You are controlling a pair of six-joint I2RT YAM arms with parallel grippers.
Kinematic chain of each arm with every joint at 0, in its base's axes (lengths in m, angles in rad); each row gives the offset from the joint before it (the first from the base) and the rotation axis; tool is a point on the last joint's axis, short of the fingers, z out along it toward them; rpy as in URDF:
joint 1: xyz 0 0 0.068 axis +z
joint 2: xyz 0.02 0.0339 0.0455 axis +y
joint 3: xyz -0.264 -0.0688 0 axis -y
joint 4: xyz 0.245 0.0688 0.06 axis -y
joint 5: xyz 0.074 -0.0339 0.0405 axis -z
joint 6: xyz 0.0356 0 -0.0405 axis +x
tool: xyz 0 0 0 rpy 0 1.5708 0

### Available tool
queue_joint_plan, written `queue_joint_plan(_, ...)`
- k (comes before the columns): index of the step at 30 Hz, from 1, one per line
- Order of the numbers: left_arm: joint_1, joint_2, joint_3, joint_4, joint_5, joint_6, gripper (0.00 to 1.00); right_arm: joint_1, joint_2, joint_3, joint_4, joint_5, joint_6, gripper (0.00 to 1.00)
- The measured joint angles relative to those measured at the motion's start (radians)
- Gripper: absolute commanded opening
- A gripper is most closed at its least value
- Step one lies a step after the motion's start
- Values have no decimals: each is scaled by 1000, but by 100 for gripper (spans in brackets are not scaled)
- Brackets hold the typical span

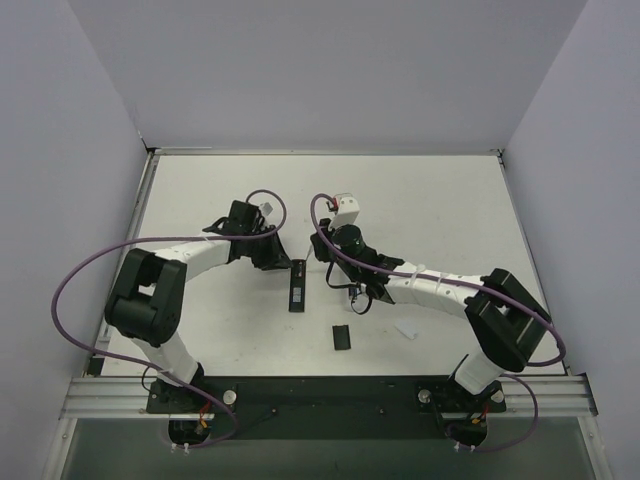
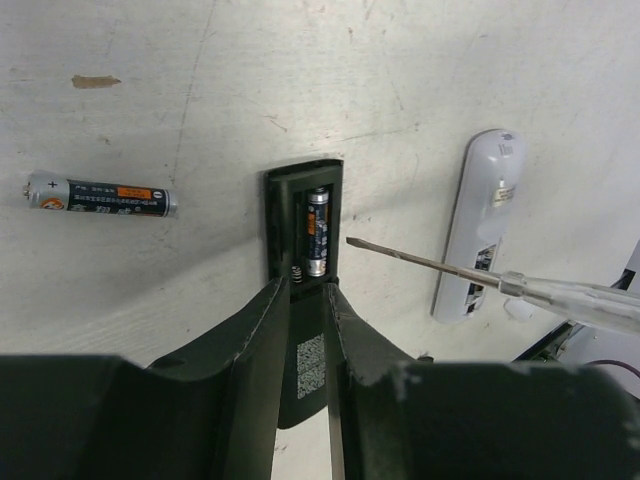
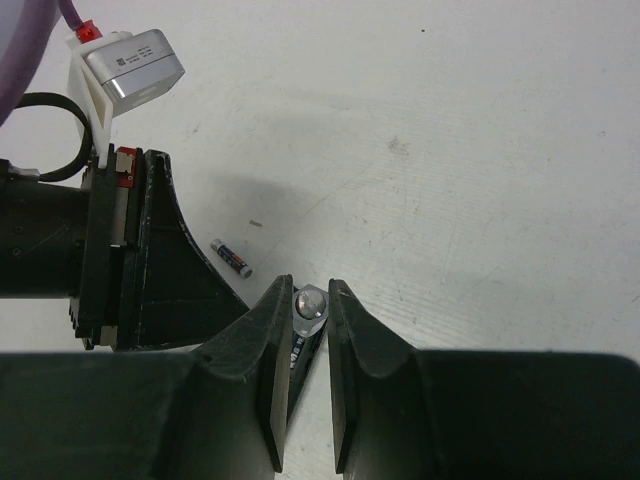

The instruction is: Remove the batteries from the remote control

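On the pale table (image 2: 450, 80), in the left wrist view, one loose battery (image 2: 98, 195) lay on its side at about nine o'clock from the black remote (image 2: 303, 200), well apart from it, with its plus end pointing away from the remote. The left gripper (image 2: 305, 288) was part open above the remote, holding nothing. The battery bay was uncovered and faced up. Its left slot showed only a coil spring (image 2: 296, 275), and its right slot held the seated battery (image 2: 317, 232) lying lengthwise. A screwdriver (image 2: 450, 268) reached in from about four o'clock. Its flat tip was just beside the bay's right edge, level with the seated battery, though whether it touched could not be told. At three o'clock from the black remote a white remote (image 2: 480, 240) lay roughly parallel to it, apart, with the screwdriver shaft crossing above it. In the right wrist view the right gripper (image 3: 310, 292) was pressed onto the screwdriver's clear handle, seen end-on between the fingers. From above, a flat black cover (image 1: 342, 338) lay at about five o'clock from the black remote, clear of both grippers.
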Motion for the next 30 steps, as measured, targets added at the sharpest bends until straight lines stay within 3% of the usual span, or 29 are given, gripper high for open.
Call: queue_joint_plan(30,1,94,-20,29,32,-12,26,26,48,3,39,40,11,0)
